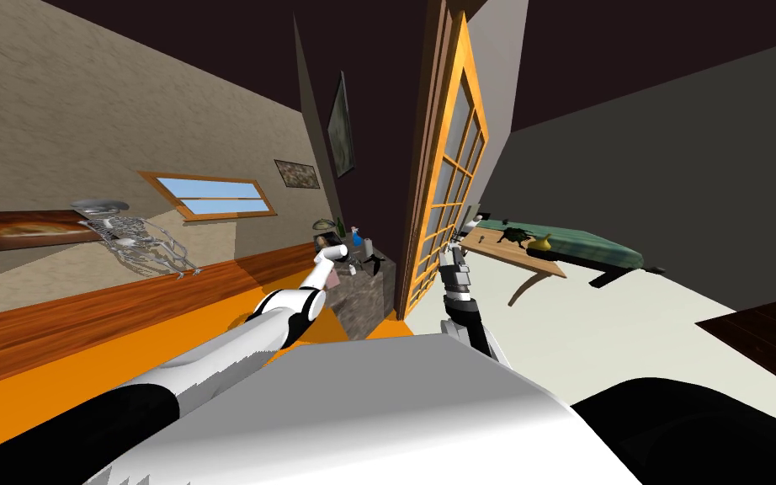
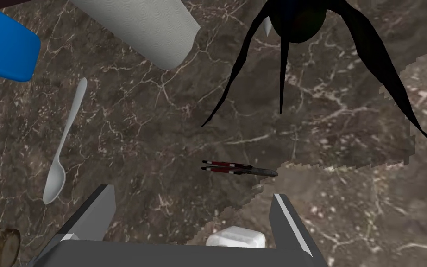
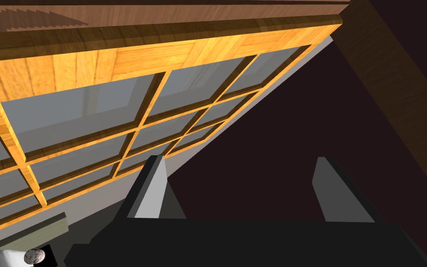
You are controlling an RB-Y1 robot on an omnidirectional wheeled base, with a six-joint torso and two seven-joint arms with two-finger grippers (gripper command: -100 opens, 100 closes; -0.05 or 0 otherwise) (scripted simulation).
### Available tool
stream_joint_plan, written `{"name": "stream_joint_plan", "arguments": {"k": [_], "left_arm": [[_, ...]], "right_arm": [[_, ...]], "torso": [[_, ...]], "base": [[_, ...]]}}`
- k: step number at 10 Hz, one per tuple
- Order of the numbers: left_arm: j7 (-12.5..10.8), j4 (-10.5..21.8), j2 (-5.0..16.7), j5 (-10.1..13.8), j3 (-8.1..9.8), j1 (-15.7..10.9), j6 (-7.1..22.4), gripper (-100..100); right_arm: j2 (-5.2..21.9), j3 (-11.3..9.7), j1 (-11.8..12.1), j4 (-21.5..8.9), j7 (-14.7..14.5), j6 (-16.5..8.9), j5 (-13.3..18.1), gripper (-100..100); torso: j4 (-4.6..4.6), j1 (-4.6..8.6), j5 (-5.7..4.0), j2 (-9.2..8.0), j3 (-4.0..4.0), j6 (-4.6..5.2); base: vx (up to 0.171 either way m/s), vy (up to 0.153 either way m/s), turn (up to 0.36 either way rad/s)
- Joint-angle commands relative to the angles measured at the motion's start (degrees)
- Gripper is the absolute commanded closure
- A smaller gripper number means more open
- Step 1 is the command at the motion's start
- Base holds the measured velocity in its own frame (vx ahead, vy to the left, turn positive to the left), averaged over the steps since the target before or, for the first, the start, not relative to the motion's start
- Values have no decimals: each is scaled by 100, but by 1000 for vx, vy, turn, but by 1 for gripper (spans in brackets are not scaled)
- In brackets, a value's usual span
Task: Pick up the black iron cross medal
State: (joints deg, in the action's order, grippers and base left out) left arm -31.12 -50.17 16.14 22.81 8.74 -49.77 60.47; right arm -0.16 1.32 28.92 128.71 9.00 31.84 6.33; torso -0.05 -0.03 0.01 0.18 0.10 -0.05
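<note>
Over veined marble counter (image 2: pixel 129 139), left gripper (image 2: pixel 193 193) spread; thin medal (image 2: pixel 239 169), apparently flat.

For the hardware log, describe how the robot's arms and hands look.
The left arm is a smooth white shell with dark bands at the joints. The right arm looks darker, grey and black with pale rings. The left hand and right hand each have two thin, light grey, blade-like fingers set on a dark box.

Head camera: high, upright, distant. Left wrist: close above tabletop (image 2: pixel 138 139), shared with head. Right wrist: faces glazed door (image 3: pixel 92 60).
</note>
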Motion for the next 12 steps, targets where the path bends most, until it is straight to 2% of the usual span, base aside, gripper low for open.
{"name": "stream_joint_plan", "arguments": {"k": [1, 2, 3, 4, 6, 7, 9, 10, 12], "left_arm": [[-45, 286, 18, 67, 5, -102, 107, -100], [-45, 315, 18, 67, 5, -102, 107, -100], [-132, 468, 53, 191, 11, -270, 314, -100], [-132, 627, 53, 191, 11, -270, 314, -100], [-284, 1100, 121, 427, 19, -564, 654, -100], [-284, 1203, 121, 427, 19, -564, 680, -100], [-407, 1683, 183, 639, 22, -800, 980, -100], [-407, 1697, 183, 639, 22, -800, 980, -100], [-499, 2053, 235, 815, 24, -979, 1209, -100]], "right_arm": [[0, 0, 0, 0, 0, 0, 0, 0], [0, 0, 0, 0, 0, 0, 0, 0], [0, 0, 0, 0, 0, 0, 0, 0], [0, 0, 0, 0, 0, 0, 0, 0], [0, 0, 0, 0, 0, 0, 0, 0], [0, 0, 0, 0, 0, 0, 0, 0], [0, 0, 0, 0, 0, 0, 0, 0], [0, 0, 0, 0, 0, 0, 0, 0], [0, 0, 0, 0, 0, 0, 0, 0]], "torso": [[0, 0, 0, 0, 0, 0], [-1, 1, 1, -2, 0, -1], [1, 3, 0, -9, -4, 0], [1, 5, -1, -6, -3, 0], [-1, 0, 0, 0, 1, -1], [-2, 2, 0, 6, 4, 0], [-3, 3, 0, 8, 5, 0], [-4, 2, 0, 12, 7, -1], [-2, 4, 0, 2, 2, 0]], "base": [[42, 1, 3], [15, -3, 1], [34, -4, 8], [38, -2, 5], [62, 5, 13], [64, -6, 3], [76, 0, 10], [57, -1, 6], [54, -2, 11]]}}
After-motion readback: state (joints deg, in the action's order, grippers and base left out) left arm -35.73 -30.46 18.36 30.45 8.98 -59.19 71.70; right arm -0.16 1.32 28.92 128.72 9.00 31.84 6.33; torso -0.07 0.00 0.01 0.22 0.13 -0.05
